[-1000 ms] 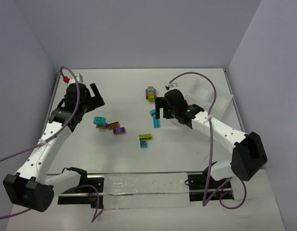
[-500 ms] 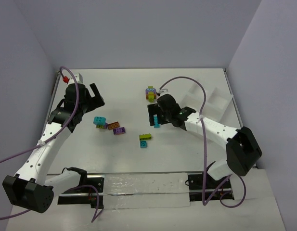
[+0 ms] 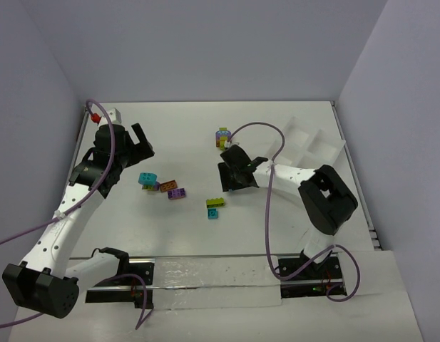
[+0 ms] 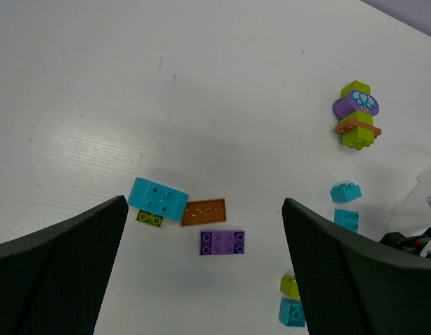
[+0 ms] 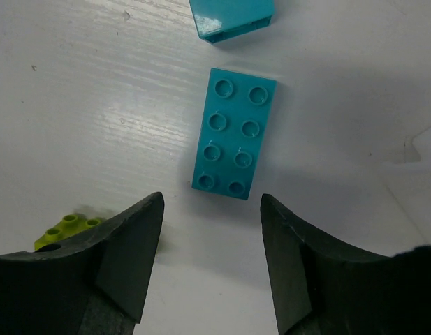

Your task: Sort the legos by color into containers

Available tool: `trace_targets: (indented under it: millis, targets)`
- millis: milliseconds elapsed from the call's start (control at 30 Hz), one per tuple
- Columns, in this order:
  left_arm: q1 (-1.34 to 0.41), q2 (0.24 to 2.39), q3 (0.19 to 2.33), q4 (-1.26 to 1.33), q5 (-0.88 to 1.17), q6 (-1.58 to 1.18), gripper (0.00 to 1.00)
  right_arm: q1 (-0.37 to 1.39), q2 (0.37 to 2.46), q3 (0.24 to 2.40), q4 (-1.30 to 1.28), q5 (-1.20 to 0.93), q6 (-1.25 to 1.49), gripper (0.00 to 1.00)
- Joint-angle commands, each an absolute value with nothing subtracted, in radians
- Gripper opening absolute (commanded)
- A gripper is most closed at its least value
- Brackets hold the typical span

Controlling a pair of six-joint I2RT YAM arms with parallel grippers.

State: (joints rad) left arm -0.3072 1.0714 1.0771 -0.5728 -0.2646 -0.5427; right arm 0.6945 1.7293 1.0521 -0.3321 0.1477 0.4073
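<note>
Legos lie loose on the white table. In the right wrist view a cyan eight-stud brick (image 5: 234, 134) lies flat just beyond my right gripper (image 5: 212, 202), whose jaws stand partly apart with nothing between them. A second cyan brick (image 5: 232, 17) lies further on, and a lime brick (image 5: 67, 229) peeks out by the left finger. From above, the right gripper (image 3: 234, 182) hides these cyan bricks. My left gripper (image 4: 204, 206) hovers wide open above a cyan block (image 4: 158, 198), an orange plate (image 4: 203, 211) and a purple brick (image 4: 222, 241). The containers are one white divided tray (image 3: 312, 142) at the far right.
A multicoloured clump (image 3: 222, 137) stands just behind the right gripper. A lime brick (image 3: 215, 203) and a small cyan brick (image 3: 214, 213) lie in front of it. Purple cables loop over both arms. The walls close in at the back and on both sides.
My right gripper has swung left and come down over the cyan bricks, and its jaws have narrowed. The left arm and the loose bricks have stayed where they were.
</note>
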Motion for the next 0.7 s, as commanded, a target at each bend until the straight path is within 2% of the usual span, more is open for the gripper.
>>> trace_targets:
  millis: [0,167,533,600,667]
  targets:
    - [-0.313,1.066,1.092,-0.562,-0.278,-0.531,0.99,0.689,1.768,1.105,-0.273,0.186,0.441,0.6]
    - [-0.313,1.078,1.105,-0.569,-0.293,-0.521,0.99,0.689,1.808,1.125,-0.268,0.227,0.448,0.58]
    - [-0.313,1.09,1.098,-0.561,-0.282,-0.524,0.99,0.686,1.832,1.142,-0.263,0.275,0.443,0.61]
    - [-0.313,1.092,1.103,-0.567,-0.29,-0.522,0.99,0.686,1.836,1.144,-0.258,0.273,0.442,0.57]
    - [-0.313,1.086,1.103,-0.566,-0.291,-0.519,0.99,0.686,1.831,1.139,-0.251,0.267,0.443,0.45]
